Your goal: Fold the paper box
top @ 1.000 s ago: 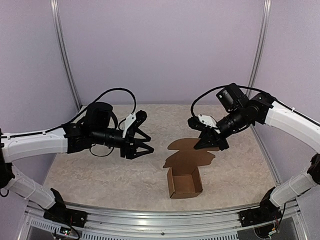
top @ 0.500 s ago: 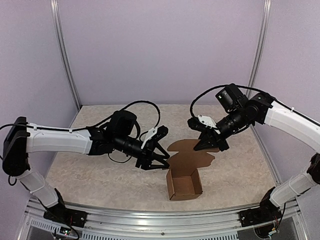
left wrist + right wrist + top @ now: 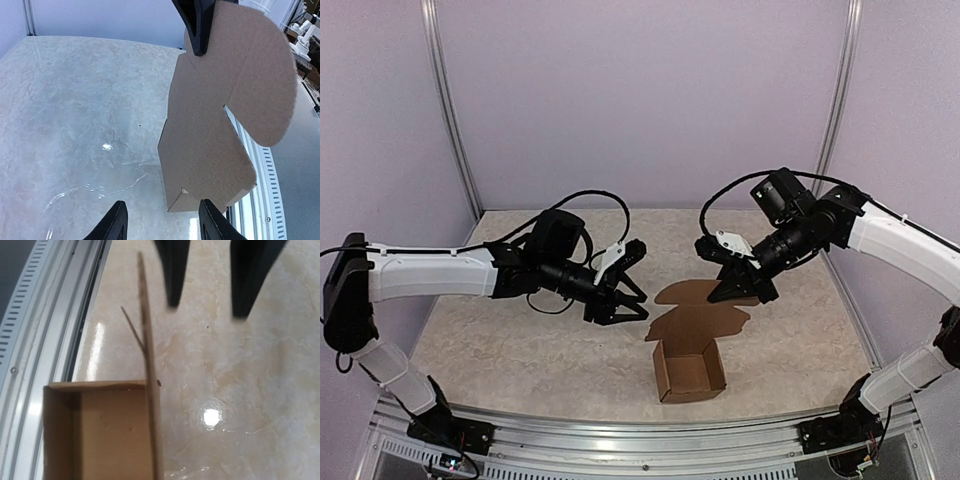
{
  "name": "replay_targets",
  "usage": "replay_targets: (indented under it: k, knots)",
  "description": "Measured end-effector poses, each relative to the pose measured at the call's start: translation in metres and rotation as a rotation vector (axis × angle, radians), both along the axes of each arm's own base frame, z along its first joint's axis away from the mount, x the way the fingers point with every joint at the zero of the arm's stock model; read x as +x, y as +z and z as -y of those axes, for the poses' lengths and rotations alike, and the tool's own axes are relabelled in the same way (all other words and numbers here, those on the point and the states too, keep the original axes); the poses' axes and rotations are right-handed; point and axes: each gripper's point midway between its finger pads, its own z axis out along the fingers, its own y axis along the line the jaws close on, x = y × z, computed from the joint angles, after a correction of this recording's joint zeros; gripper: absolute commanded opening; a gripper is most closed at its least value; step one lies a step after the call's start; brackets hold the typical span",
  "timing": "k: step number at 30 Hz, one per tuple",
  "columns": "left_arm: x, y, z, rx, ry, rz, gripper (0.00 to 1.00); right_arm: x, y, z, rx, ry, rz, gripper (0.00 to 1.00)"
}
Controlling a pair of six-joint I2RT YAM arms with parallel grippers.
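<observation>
The paper box [image 3: 689, 366] is brown cardboard, part folded: an open tray stands near the table's front edge, and its rounded lid flap [image 3: 705, 312] reaches back from it. My right gripper [image 3: 726, 289] is shut on the far end of that flap. The right wrist view shows the flap edge-on above the tray's inside [image 3: 107, 435], with my own fingers out of frame. My left gripper [image 3: 636, 306] is open and empty, just left of the flap and apart from it. In the left wrist view [image 3: 164, 220] the box [image 3: 215, 135] fills the space ahead.
The beige marbled table [image 3: 520, 350] ends in a metal rail [image 3: 620, 432] just in front of the box. Purple walls and two metal posts [image 3: 450, 110] close in the back and sides. The left gripper's fingers [image 3: 172, 275] show at the top of the right wrist view.
My left gripper swung right toward the box, then drew back slightly up and to the left, staying open. The right gripper and the box have not moved.
</observation>
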Motion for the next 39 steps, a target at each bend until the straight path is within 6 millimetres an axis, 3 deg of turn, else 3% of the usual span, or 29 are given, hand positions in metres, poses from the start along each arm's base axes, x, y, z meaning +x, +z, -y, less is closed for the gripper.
replay_targets:
  k: [6,15,19,25,39]
  knots:
    - [-0.024,-0.022,0.027,0.027,-0.115,-0.056,0.54,0.001,-0.002,-0.001,-0.005,0.000,-0.006,0.00]
    - [-0.043,-0.003,0.038,-0.064,-0.215,-0.062,0.55,0.000,-0.006,-0.002,-0.007,0.003,-0.024,0.00]
    - [-0.041,0.001,0.043,-0.101,-0.225,-0.058,0.51,0.000,-0.005,-0.003,-0.005,0.004,-0.026,0.00]
    - [-0.034,-0.019,0.055,-0.110,-0.222,-0.086,0.46,-0.002,-0.007,-0.001,-0.017,0.002,-0.036,0.00]
    - [-0.032,-0.025,0.073,-0.176,-0.251,-0.058,0.18,-0.005,-0.008,0.002,-0.045,0.001,-0.080,0.00]
